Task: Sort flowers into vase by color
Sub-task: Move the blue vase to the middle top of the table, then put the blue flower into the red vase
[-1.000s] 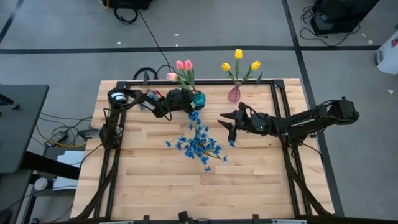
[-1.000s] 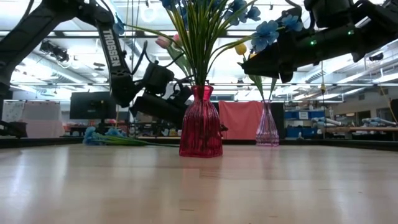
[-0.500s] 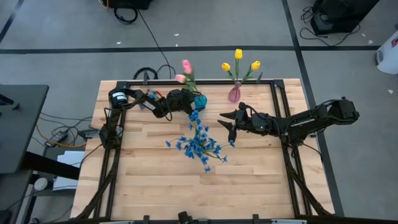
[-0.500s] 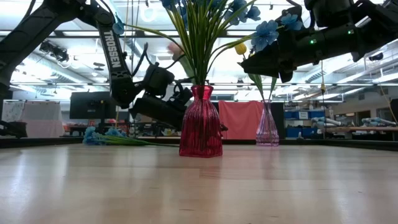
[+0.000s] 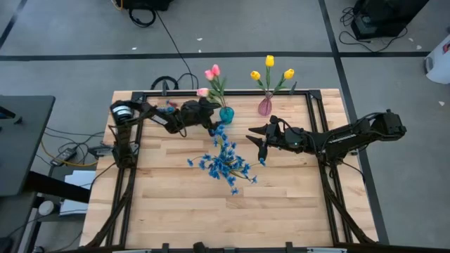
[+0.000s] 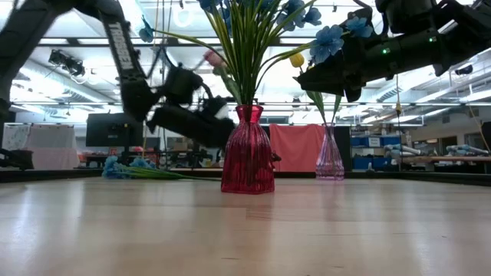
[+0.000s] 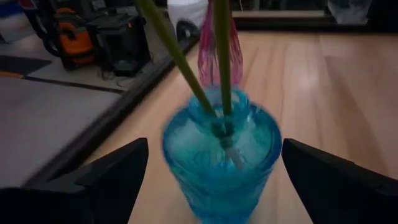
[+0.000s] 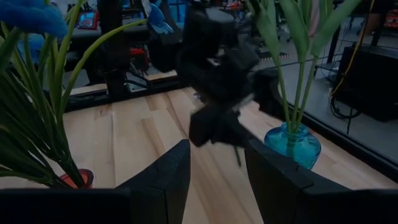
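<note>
looks mostly sorted already: pink tulips [image 5: 211, 74] stand in the blue vase [image 5: 226, 113] at the back edge, stems upright with a slight lean, yellow tulips [image 5: 270, 72] in the pink vase [image 5: 265, 107] beside it, blue sprays [image 5: 225, 163] in the red vase [image 6: 248, 150] mid-table. the left gripper [image 5: 211, 121], jaws wide open and empty, sits just beside the blue vase. one blue spray [image 6: 130, 166] seems to lie flat on the table, probably what's left. the right gripper [image 5: 260, 145] hovers near the sprays, part open, holding nothing i can see.
</note>
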### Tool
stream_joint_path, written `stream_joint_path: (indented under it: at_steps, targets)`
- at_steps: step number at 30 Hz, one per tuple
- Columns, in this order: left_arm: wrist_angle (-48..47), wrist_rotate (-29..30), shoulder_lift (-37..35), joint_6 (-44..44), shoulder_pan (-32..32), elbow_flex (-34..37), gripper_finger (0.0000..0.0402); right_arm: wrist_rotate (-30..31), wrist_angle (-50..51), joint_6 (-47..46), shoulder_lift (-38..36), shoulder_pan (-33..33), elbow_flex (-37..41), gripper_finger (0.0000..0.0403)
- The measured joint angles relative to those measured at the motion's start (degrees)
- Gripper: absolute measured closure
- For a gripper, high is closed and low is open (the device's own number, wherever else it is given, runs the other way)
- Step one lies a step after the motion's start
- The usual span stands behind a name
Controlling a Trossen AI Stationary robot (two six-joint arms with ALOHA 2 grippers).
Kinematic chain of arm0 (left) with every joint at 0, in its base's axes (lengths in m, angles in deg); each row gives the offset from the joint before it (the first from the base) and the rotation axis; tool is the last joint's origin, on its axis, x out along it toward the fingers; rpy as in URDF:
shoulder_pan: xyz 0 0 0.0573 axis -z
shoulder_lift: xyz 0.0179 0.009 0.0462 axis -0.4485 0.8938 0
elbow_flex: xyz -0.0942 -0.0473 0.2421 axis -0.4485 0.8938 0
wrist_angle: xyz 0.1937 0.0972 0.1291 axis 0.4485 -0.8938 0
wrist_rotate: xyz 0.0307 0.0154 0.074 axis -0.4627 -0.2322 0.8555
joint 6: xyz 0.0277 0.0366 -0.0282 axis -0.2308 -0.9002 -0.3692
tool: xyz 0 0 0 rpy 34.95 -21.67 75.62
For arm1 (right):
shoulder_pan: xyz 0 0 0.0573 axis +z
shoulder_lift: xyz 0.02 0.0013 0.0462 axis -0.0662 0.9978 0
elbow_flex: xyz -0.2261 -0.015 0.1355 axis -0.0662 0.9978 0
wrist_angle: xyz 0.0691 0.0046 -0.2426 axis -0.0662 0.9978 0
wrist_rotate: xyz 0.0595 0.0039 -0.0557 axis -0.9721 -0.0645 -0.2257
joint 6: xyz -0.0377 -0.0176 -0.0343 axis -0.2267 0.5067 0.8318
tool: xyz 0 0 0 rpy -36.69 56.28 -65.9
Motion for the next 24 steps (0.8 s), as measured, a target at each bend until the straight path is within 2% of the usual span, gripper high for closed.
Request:
stream_joint_path:
  at_steps: [4,13,19,24]
  targets:
    - [-4.4,0.1,-6.5,-0.7,-1.1,4.1,0.0025,0.0,0.0,0.0,0.0,0.0,0.0,0.0239]
    - [-31.5,1.7,-18.5,-4.4,-3.3,8.4,0.0025,-0.1,-0.1,-0.3,0.0,0.0,0.0,0.0239]
    - [-40.8,6.8,-20.1,-10.3,-3.3,8.3,0.0030,-0.4,-0.4,-0.4,0.0,0.7,0.0,0.0239]
    - [-44.6,7.6,-19.7,-10.4,-4.2,8.3,0.0069,0.0,-0.7,-0.4,0.0,2.1,0.0,0.0239]
